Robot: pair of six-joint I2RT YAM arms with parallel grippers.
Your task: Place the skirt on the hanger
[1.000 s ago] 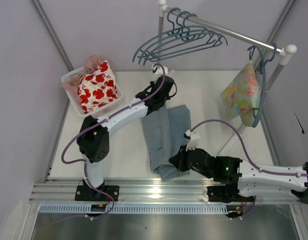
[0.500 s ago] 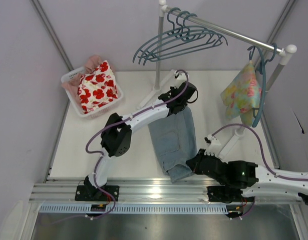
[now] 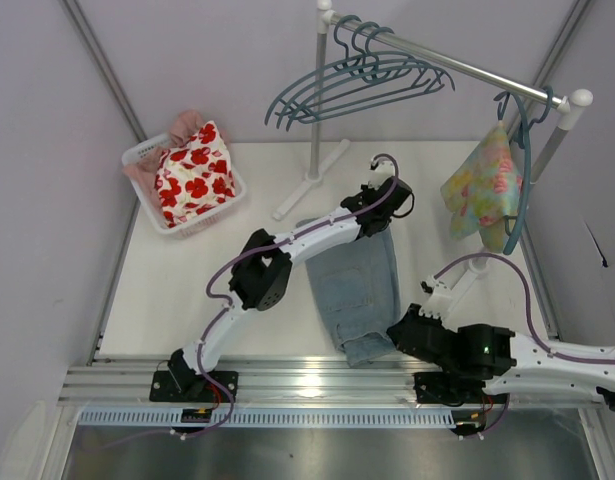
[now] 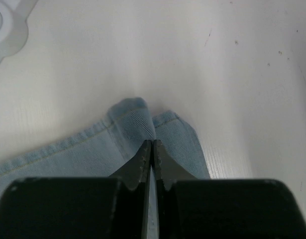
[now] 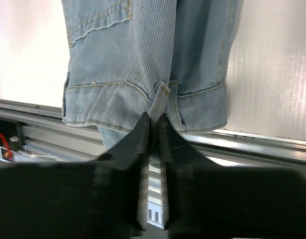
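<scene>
Your left tool point(image 3: 384, 203) is pinching the far edge of the denim skirt point(image 3: 359, 285), jaws closed tight on a fold. Your right tool point(image 3: 399, 335) is gripping the near hem the same way at lower centre. The skirt is stretching between them over the worktop point(image 3: 187, 290). The teal hangers point(image 3: 357, 85) are hanging at upper centre, well apart from it, so the hanging itself is not yet begun.

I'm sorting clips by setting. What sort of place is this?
Likely a robot lab cell set up for laundry work, not a home: bare walls boxing in a white table, a clothes rail with hangers, a basket of cloth.
</scene>
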